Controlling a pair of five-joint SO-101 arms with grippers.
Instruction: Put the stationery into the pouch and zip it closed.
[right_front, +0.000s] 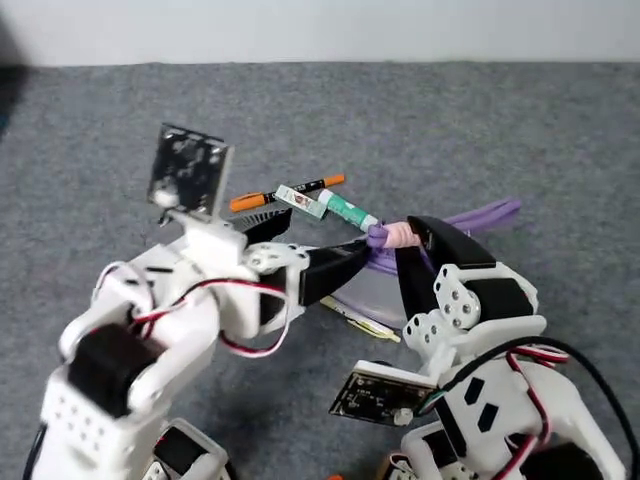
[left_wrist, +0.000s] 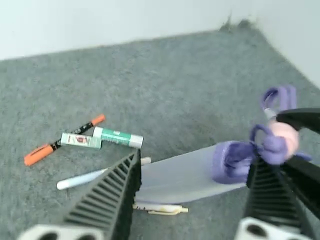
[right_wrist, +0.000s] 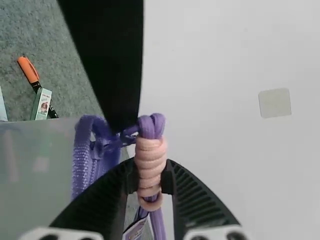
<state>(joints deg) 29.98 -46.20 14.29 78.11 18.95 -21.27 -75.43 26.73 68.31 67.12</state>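
The right gripper pinches the pink zipper pull of the pouch; the left gripper gapes wide, straddling the pouch.

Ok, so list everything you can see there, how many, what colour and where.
pouch: one, pale translucent with a purple zip, mid-table between the arms
zip pull: one, pink, on a purple cord at the pouch's end
marker: one, orange, beyond the pouch
block: one, small, green and white, against the marker
tube: one, green and white, beside the block
blue pen: one, pale, by the pouch's edge
cream pen: one, partly under the pouch
table: grey cover
left gripper: open, straddling the pouch
right gripper: shut on the zip pull
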